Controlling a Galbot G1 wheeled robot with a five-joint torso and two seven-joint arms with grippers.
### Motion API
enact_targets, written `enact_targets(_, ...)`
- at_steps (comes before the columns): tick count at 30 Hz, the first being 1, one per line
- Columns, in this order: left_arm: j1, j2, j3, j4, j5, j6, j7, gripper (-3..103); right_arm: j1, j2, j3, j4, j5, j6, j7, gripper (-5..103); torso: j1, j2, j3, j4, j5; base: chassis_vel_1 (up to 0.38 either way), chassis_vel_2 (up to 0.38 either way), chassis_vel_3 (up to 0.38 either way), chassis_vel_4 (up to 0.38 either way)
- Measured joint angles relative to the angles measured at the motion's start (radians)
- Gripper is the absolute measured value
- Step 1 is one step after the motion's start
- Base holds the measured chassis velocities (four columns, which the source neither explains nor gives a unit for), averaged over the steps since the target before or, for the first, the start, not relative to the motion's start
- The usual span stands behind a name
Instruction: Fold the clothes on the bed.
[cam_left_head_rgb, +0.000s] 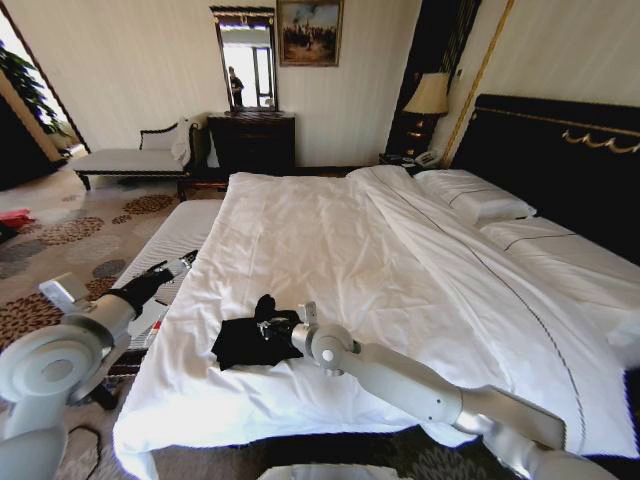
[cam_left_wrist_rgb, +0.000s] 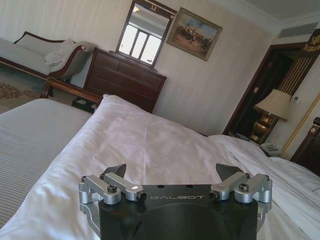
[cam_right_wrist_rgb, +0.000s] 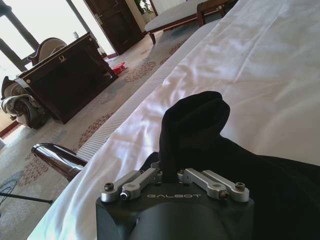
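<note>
1 black T-shirt lies on the white duvet near the foot of the bed, toward the robot's left side of the mattress and not far from the near edge. It is mostly flat, with 1 part lifted: in the right wrist view a fold of black cloth stands up in a peak above the sheet, and the rest of the fabric spreads low beside it.

The right hand reaches across the near edge of the bed and sits at the shirt. In the right wrist view its linkages are drawn close together with black cloth rising directly from between them, so I judge it clenched on the T-shirt, lifting or dragging a pinch of fabric. That raised peak fits a hold near 1 edge or sleeve, which would suit folding that part over.

The left hand hovers off the left side of the bed, over the edge of the duvet, well apart from the shirt. Its own camera shows its 2 fingertips spread wide with nothing between them, so it is released and waiting, pointed across the mattress toward the far wall.

No container takes part; the bed alone carries the shirt. Folding looks under way, since the cloth is already laid out mostly flat and a part is lifted.
</note>
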Motion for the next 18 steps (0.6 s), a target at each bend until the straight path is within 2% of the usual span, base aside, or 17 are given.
enact_targets(5, 0.008, 0.000, -0.003, -0.004, 0.002, 0.000, 0.000, 100, 0.003, 0.043, -0.014, -0.035, -0.011, 0.011, -0.002, 7, 0.000, 0.000, 0.000, -0.0001, 0.0001, 0.000, 0.000, 0.000, 0.000)
enact_targets(12, 0.016, -0.002, -0.006, -0.008, 0.003, 0.001, 0.000, 100, -0.003, 0.054, -0.034, -0.041, -0.042, 0.032, -0.001, 3, 0.000, 0.000, 0.000, 0.0000, 0.0001, 0.000, 0.000, 0.000, 0.000)
enact_targets(15, 0.019, -0.004, -0.007, -0.008, 0.004, 0.001, 0.000, 100, -0.007, 0.054, -0.043, -0.025, -0.040, 0.055, -0.011, 19, 0.000, 0.000, 0.000, -0.0002, 0.0002, 0.000, 0.000, 0.000, 0.000)
enact_targets(18, 0.022, -0.007, -0.006, -0.009, 0.006, 0.002, 0.000, 100, -0.010, 0.066, -0.045, -0.029, -0.042, 0.068, -0.021, 24, 0.000, 0.000, 0.000, -0.0002, 0.0002, 0.000, 0.000, 0.000, 0.000)
